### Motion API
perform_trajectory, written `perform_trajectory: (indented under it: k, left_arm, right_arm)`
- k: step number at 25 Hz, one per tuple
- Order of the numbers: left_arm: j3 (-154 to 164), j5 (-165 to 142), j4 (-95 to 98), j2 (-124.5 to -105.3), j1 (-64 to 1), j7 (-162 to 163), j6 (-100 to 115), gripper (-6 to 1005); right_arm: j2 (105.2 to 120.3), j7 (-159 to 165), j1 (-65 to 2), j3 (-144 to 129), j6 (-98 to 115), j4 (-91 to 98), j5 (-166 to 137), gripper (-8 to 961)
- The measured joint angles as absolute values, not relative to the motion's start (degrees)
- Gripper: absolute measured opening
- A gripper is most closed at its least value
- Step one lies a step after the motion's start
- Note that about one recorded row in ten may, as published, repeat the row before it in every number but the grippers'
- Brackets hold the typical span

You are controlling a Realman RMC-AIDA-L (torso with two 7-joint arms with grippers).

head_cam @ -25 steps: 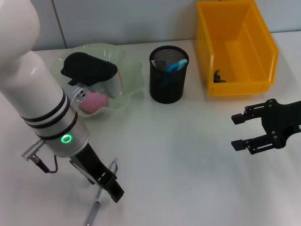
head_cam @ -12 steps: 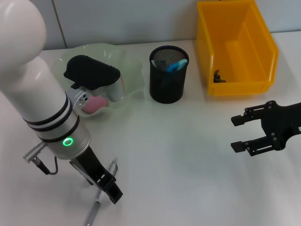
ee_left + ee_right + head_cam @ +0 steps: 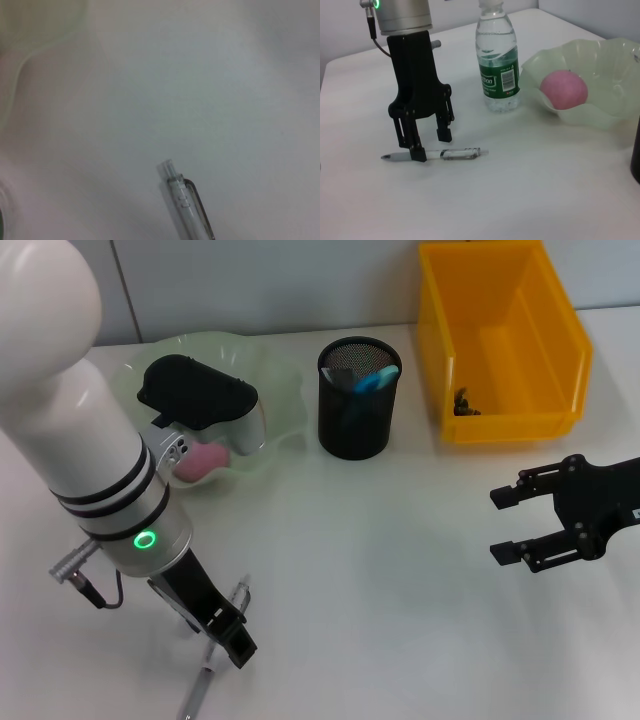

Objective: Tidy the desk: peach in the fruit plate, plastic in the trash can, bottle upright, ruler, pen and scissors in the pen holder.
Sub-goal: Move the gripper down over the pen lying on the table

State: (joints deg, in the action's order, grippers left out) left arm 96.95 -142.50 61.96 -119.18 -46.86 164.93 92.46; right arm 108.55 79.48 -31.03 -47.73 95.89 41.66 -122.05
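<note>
Reaching down over the pen (image 3: 437,154), my left gripper (image 3: 431,145) has its fingers (image 3: 418,155) open, one on each side of it. The pen lies flat on the bench (image 3: 380,570), well away from the pen holder (image 3: 358,398). Its long side runs across the gap between my fingers, so I think they are turned the right way to pinch it. One finger tip touches the bench right by the pen; the other hangs a little higher. My left arm is much nearer than my right gripper (image 3: 522,523), which waits open close to the yellow bin (image 3: 560,360). The peach (image 3: 564,89) sits in the fruit plate (image 3: 615,112), and the bottle (image 3: 498,62) stands up beside it.
</note>
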Motion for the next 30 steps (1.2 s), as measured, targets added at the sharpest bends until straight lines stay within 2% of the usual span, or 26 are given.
perform_trajectory:
  k: [5,30]
  left_arm:
    - [97.39,-142.35,62.43,-119.18,-46.44,164.90,92.61,671]
    - [98.73,-142.16,62.78,-119.18,-46.61,164.76,92.49,667]
  right_arm:
    - [108.55,79.80,-31.03,-47.73,95.89,41.94,-122.08,746]
    - [108.55,80.67,-31.23,-47.67,96.10,42.62,-122.55,746]
